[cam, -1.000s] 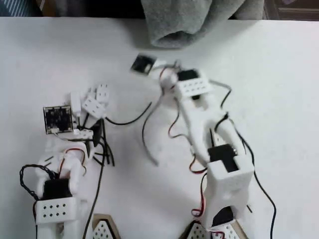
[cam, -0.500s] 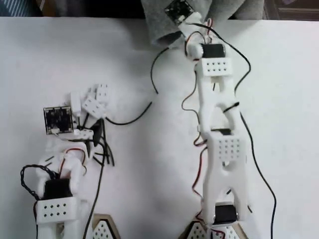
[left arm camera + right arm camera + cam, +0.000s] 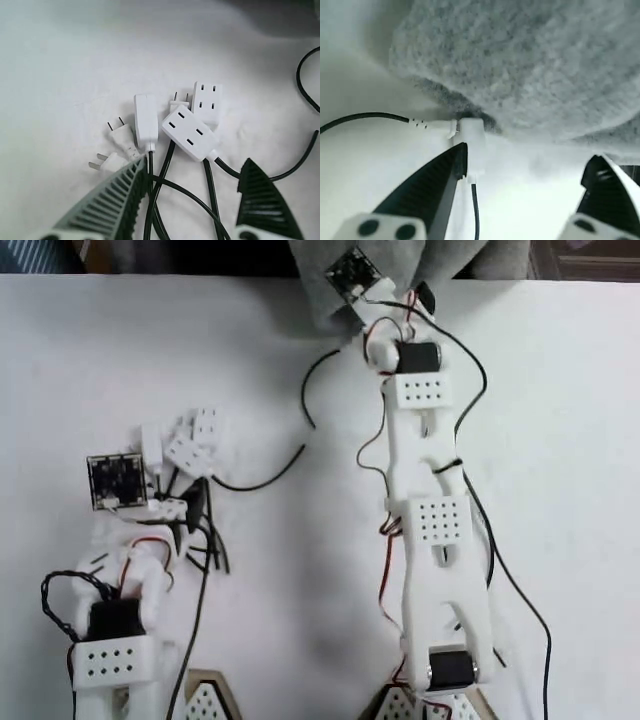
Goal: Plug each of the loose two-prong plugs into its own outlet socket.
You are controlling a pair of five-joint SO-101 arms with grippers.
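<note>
Against grey fleecy cloth point(image 3: 318, 285) at top centre of the high view, right gripper point(image 3: 527, 155) gaping wide, empty, beside a white socket block point(image 3: 471, 131). At middle left, left gripper point(image 3: 196, 164) equally wide, holding nothing, over white plastic sockets point(image 3: 190, 132) and loose white two-prong plugs point(image 3: 120, 135).

I can't see the right gripper point(image 3: 527, 157) tips from high view: wrist camera board point(image 3: 352, 270) covers them at 12 o'clock. Grey cloth point(image 3: 310, 280) is cut off there. Socket block point(image 3: 471, 135) sits half behind a finger point(image 3: 445, 170); plug point(image 3: 437, 126) seating unclear.
</note>
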